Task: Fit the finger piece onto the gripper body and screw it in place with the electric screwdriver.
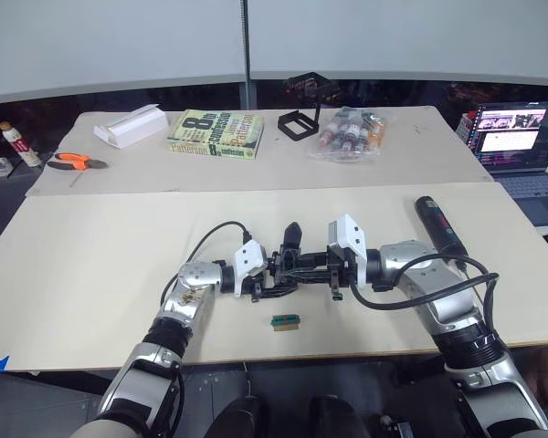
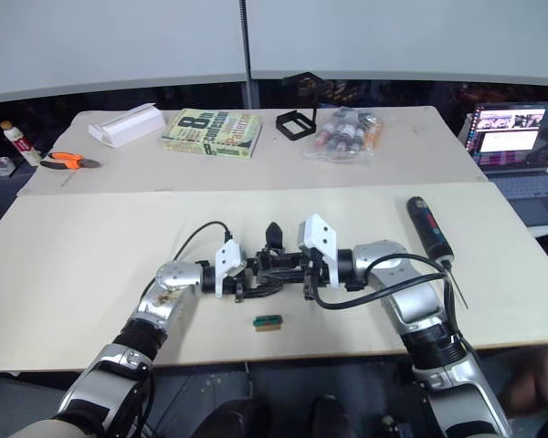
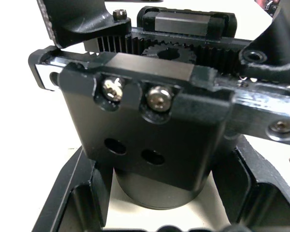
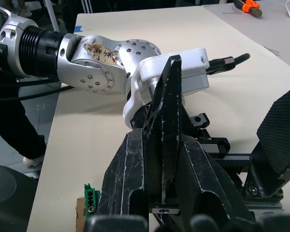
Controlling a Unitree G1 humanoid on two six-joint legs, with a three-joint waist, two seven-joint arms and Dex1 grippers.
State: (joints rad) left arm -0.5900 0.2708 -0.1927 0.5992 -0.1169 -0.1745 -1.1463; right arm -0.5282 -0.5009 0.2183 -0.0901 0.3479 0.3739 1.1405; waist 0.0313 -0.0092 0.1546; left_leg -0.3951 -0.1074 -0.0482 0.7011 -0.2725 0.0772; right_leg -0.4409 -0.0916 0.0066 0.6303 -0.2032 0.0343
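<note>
- The step in hand looks like seating the finger piece (image 4: 168, 125) on the gripper body (image 3: 150, 130); to do it well, the piece's base should sit flush on the rail with its holes over the threaded ones before either arm lets go.
- The gripper body sits at the centre of the head views, low on the table (image 1: 91, 246), held between the two arms with one pointed finger sticking up.
- The right gripper (image 4: 166, 159) is pressed together on the finger piece, which stands upright between its pads, touching the body's rail.
- The left gripper (image 1: 260, 281) reaches the body from the left side; its wrist view shows the block with two screws and two bare holes very close, and its fingers are spread about halfway.
- The electric screwdriver (image 2: 429, 228) lies on the table right of centre, well apart from both grippers, so one arm must free itself to fetch it.
- A small green block (image 1: 286, 321) lies just below the grippers.
</note>
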